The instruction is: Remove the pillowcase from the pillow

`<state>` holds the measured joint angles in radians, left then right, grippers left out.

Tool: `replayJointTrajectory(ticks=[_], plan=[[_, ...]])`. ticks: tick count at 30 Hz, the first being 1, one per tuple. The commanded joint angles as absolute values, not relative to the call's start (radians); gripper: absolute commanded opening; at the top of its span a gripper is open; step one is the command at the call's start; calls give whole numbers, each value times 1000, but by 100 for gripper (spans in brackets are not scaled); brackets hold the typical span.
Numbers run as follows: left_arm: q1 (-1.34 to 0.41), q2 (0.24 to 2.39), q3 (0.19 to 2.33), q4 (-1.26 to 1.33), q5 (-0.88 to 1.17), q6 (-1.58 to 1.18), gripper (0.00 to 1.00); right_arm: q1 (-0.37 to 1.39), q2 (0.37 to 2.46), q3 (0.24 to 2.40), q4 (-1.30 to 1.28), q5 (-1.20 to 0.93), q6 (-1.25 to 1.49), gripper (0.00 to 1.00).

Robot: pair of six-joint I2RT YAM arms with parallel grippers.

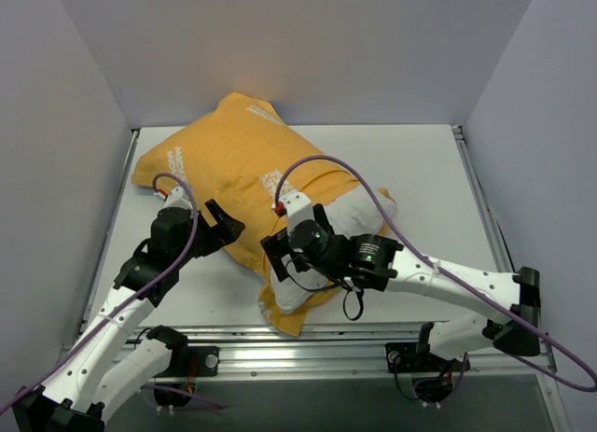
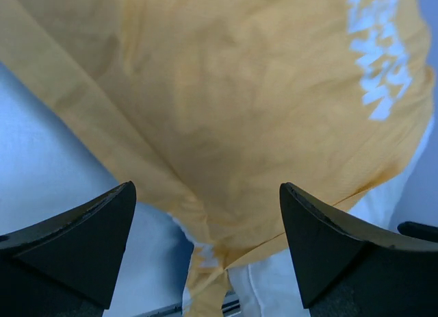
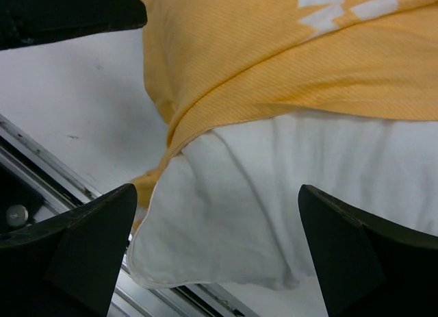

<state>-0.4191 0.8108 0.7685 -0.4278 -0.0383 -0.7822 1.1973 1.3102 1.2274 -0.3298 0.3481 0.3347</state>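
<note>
The orange-yellow pillowcase (image 1: pixel 233 161) with white lettering lies diagonally across the table and covers most of the pillow. The white pillow (image 1: pixel 368 213) sticks out at the right and at the near corner. My left gripper (image 1: pixel 227 229) is open beside the pillowcase's near left edge. In the left wrist view orange fabric (image 2: pixel 226 111) fills the space above the left gripper (image 2: pixel 207 190), and nothing is held. My right gripper (image 1: pixel 277 255) is open over the near pillow corner. In the right wrist view that white corner (image 3: pixel 226 221) lies between the spread fingers of the right gripper (image 3: pixel 219 190), under the pillowcase hem (image 3: pixel 274 57).
The white table (image 1: pixel 420 171) has grey walls on three sides. A metal rail (image 1: pixel 308 343) runs along its near edge, just below the hanging pillow corner; the rail (image 3: pixel 61 173) also shows in the right wrist view. The left gripper's black finger (image 3: pixel 68 9) shows there too.
</note>
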Motion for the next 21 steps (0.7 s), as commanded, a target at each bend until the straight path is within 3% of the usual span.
replayJointTrajectory(ticks=[1,11,14,15,17,21], plan=[[-416,775,684,-485,54,-854,94,1203,1419,1252,-442,425,342,100],[-414,778,649,-485,67,-815,94,1198,1712,1223,-522,502,385,99],[-414,790,644,-472,94,-798,94,1193,1753,1198,-479,456,394,55],[-414,790,643,-469,104,-795,94,1187,1758,1198,-454,446,399,25],[-414,788,640,-476,112,-788,94,1161,1752,1206,-431,411,400,0],[-414,775,626,-465,138,-772,94,1082,1697,1267,-359,351,381,0]])
